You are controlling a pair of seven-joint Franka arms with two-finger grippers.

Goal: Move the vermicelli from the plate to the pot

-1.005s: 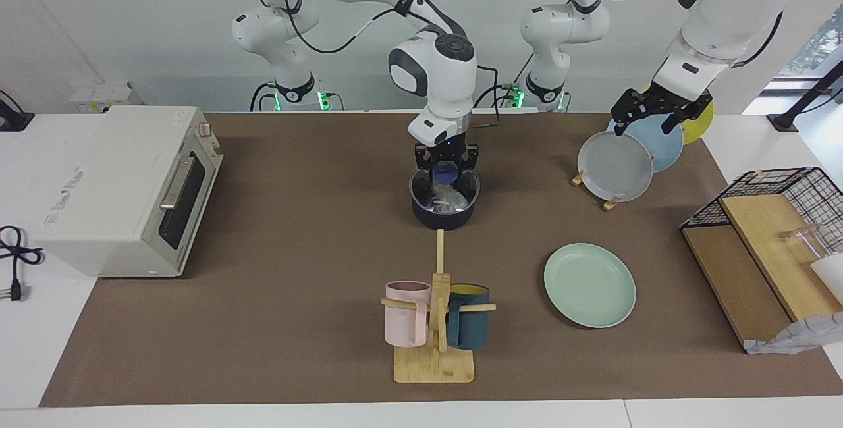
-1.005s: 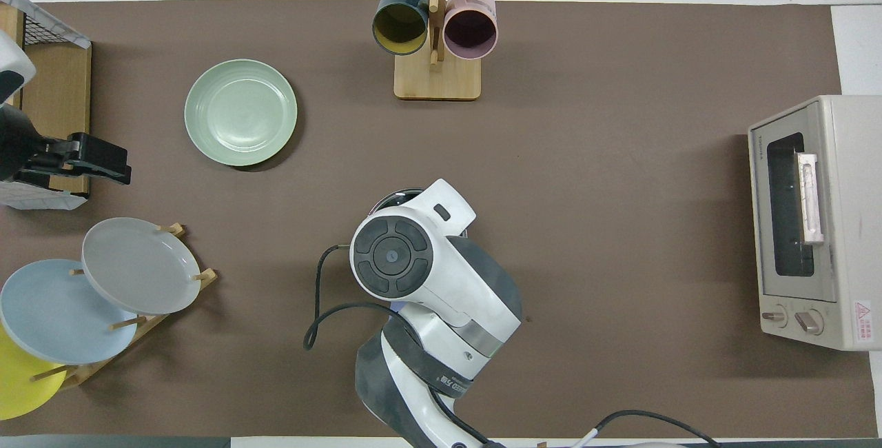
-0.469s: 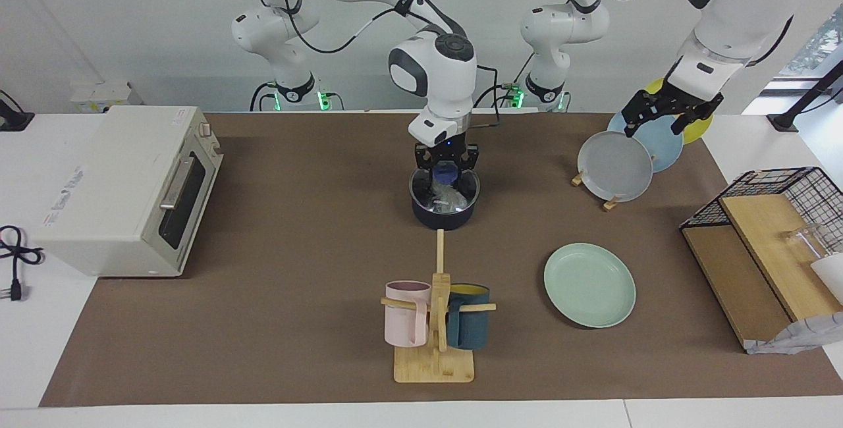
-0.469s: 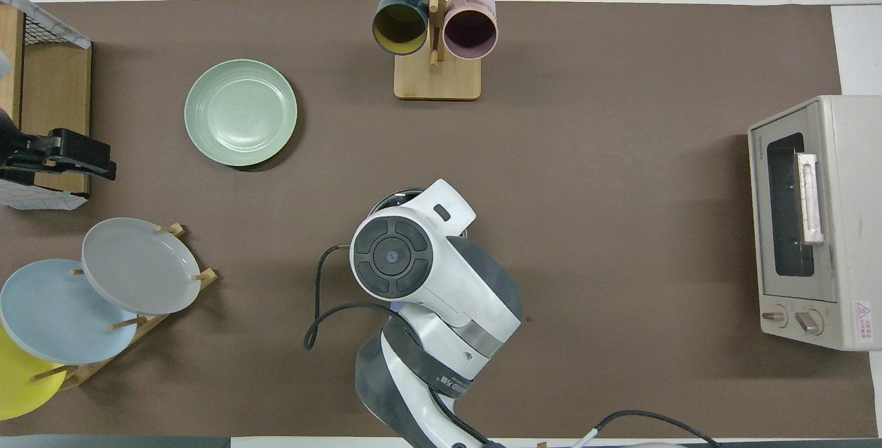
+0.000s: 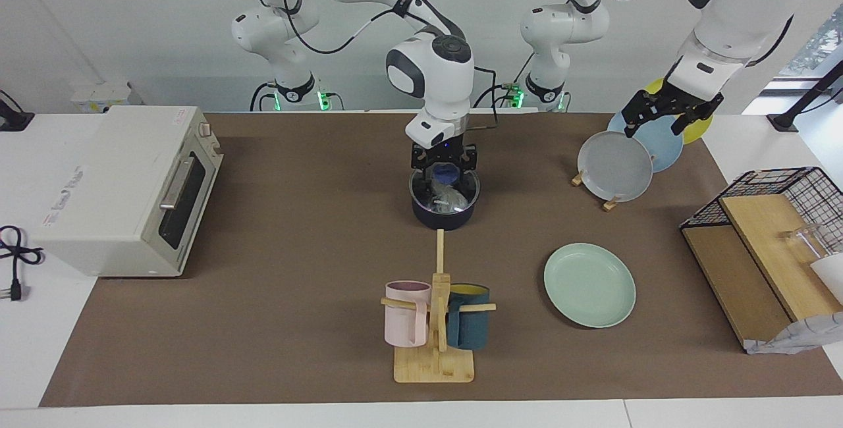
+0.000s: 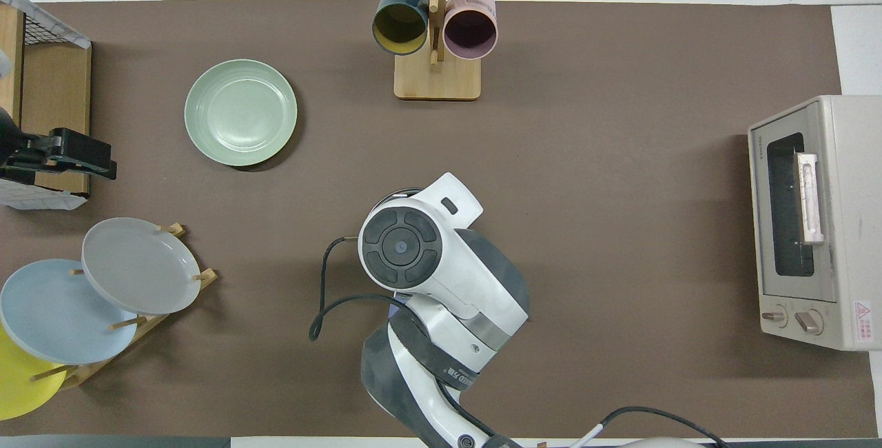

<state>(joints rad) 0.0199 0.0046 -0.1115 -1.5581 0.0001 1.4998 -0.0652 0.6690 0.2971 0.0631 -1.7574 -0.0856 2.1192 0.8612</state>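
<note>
Across the brown table mat [image 5: 296, 283], backed by a white wall, the vermicelli [image 5: 446, 199] sits inside the pot [image 5: 445, 212], mint plate [image 5: 589, 284] bare. Right gripper [image 5: 444, 166] hangs just over the pot, jaws spread, gripping nothing. Left gripper [image 5: 662, 114] waits over the plate rack [image 5: 609, 204], jaws apart, empty.

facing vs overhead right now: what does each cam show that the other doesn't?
Facing only: vermicelli lying in the pot, right gripper just over it. Overhead only: the right arm's wrist covers nearly all of the pot; the oven knobs show. Both: bare mint plate, mug rack, left gripper waiting over the plate rack.
</note>
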